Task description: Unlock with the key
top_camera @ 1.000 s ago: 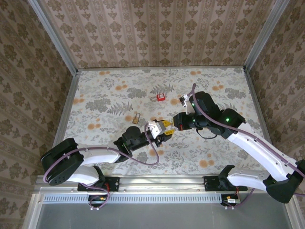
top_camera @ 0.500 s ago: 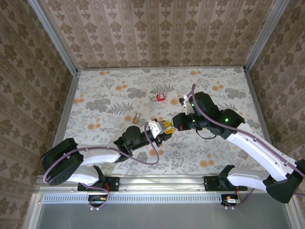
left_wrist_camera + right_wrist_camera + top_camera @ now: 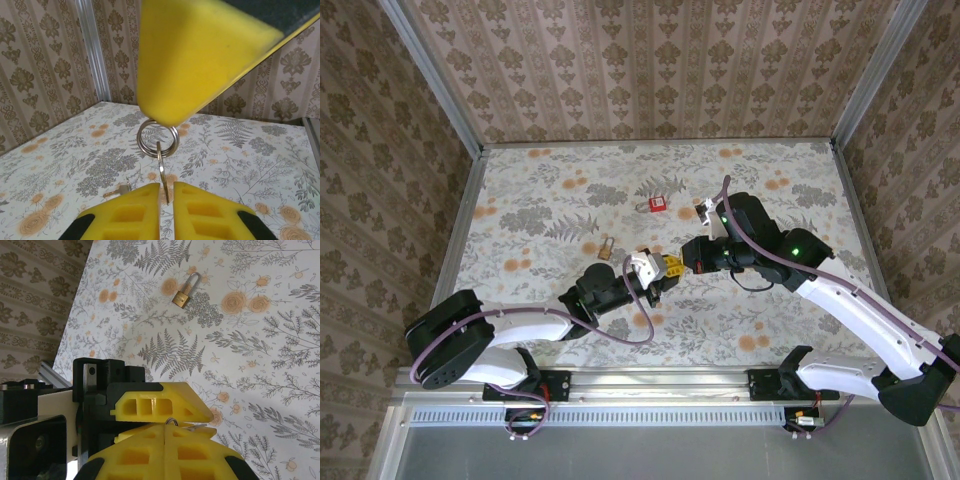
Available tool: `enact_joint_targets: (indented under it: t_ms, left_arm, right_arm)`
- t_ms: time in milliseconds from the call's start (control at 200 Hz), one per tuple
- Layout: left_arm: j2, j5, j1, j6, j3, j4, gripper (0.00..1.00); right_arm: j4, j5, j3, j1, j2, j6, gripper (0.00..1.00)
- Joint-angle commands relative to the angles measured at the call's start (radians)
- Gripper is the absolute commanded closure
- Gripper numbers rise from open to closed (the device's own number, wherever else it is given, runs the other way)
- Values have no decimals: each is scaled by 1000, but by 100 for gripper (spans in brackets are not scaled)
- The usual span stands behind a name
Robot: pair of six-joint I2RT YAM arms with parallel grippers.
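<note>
My right gripper (image 3: 680,263) (image 3: 165,428) is shut on the key ring (image 3: 157,140) above the middle of the table. The key (image 3: 163,172) hangs edge-on from that ring. My left gripper (image 3: 657,269) (image 3: 166,186) meets it head-on. Its jaws stand a narrow slit apart, and the key's blade reaches down into the slit with table showing on either side of it. In the right wrist view the ring (image 3: 173,421) pokes out between my shut fingers and the left gripper's fingers (image 3: 160,400). A brass padlock (image 3: 606,247) (image 3: 183,293) lies on the table to the left.
A red padlock (image 3: 657,204) lies further back near the middle. The brass padlock (image 3: 118,190) is small and lies flat. Metal frame posts (image 3: 93,50) and patterned walls close in the table on three sides. The floral table (image 3: 540,190) has free room at the left and back.
The left gripper's jaws have narrowed from a wider gap to a thin slit around the hanging key. The right gripper has held still with the ring.
</note>
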Motion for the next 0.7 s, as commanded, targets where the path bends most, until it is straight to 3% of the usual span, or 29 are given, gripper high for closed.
enact_joint_targets:
  t_ms: [0,345,535,640,695]
  left_arm:
    - [-24,-7,-4,1,27,17,88]
    - [-31,-11,-3,3,28,8,100]
    - [-44,-30,-4,15,35,-34,100]
    - [-59,-67,-4,62,63,-141,100]
    - [-75,-107,-7,105,91,-239,100]
  right_arm:
    - [13,-18,-17,8,-8,10,99]
    - [15,-13,-20,9,-12,10,99]
    - [16,-6,-22,9,-20,10,98]
    - [12,13,-23,7,-29,11,87]
    - [9,28,-23,7,-35,13,77]
